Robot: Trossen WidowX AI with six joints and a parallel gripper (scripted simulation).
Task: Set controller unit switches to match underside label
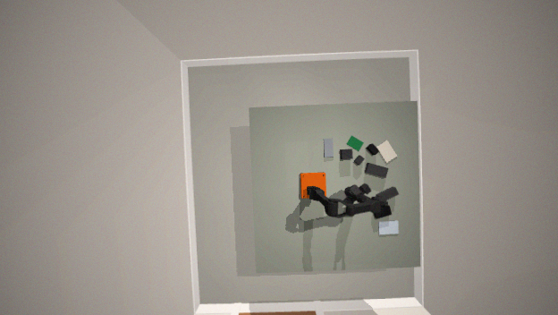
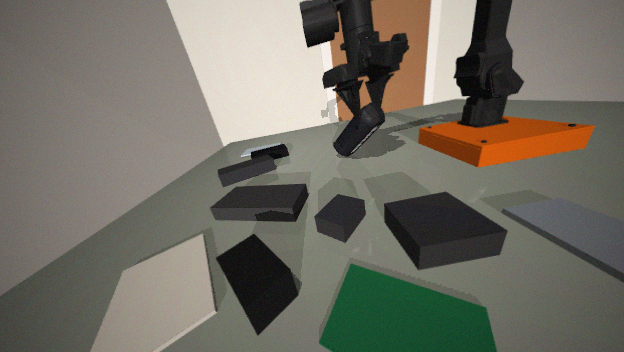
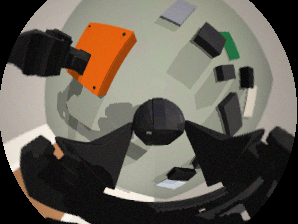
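The dark grey controller unit (image 2: 356,131) (image 3: 159,115) is held tilted above the bench (image 2: 320,167), its left end low in the exterior view, with its shadow beneath. My gripper (image 2: 369,109) (image 3: 158,124) is shut on it, one finger on each side near its upper end. A narrow pale strip shows along the unit's lower right face in the exterior view, too edge-on to read as squares. In the wrist view the unit is seen nearly end-on and dark. The six switches and their settings cannot be made out.
The orange plate (image 1: 314,179) (image 2: 530,142) (image 3: 107,55) under the arm's base is beside the unit. Dark blocks (image 2: 445,220) (image 2: 267,200) (image 2: 340,212), a green board (image 1: 355,143) (image 2: 405,310), a beige plate (image 1: 387,151) (image 2: 165,295) and a grey plate (image 1: 328,148) (image 3: 178,11) lie on the bench.
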